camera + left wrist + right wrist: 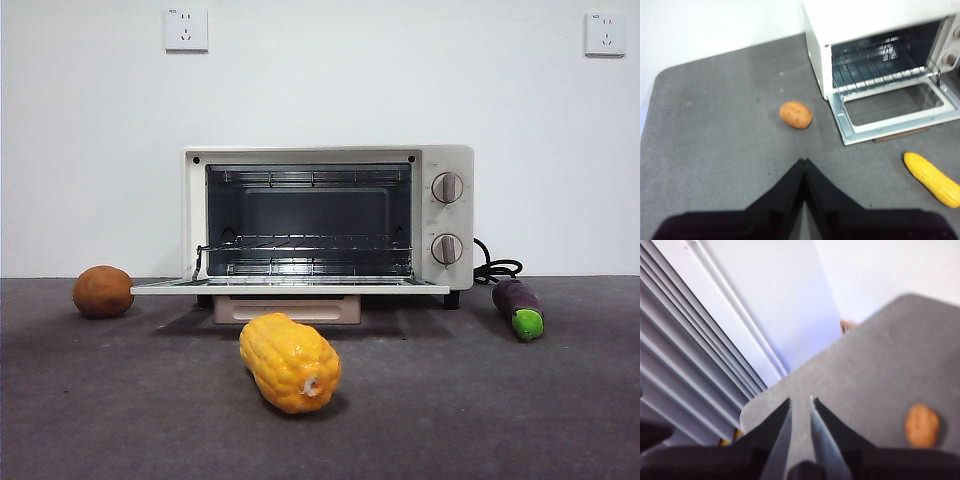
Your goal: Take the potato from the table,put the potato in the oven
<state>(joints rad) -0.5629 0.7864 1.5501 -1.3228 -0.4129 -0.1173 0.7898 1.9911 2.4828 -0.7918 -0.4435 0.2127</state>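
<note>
The potato (103, 291), a reddish-brown lump, lies on the table (120, 400) to the left of the oven (328, 222). The cream-white oven has its door folded down flat and a wire rack inside. Neither arm shows in the front view. In the left wrist view, my left gripper (804, 161) is shut and empty, hanging above the table some way short of the potato (795, 114), with the oven (880, 65) beyond it to one side. My right gripper (801, 400) is empty, its jaws a narrow gap apart, far from the potato (922, 426).
A bumpy yellow corn cob (290, 362) lies in front of the oven door. A purple eggplant with a green tip (518, 307) rests to the oven's right, near the black power cord (495, 270). A white wall stands behind.
</note>
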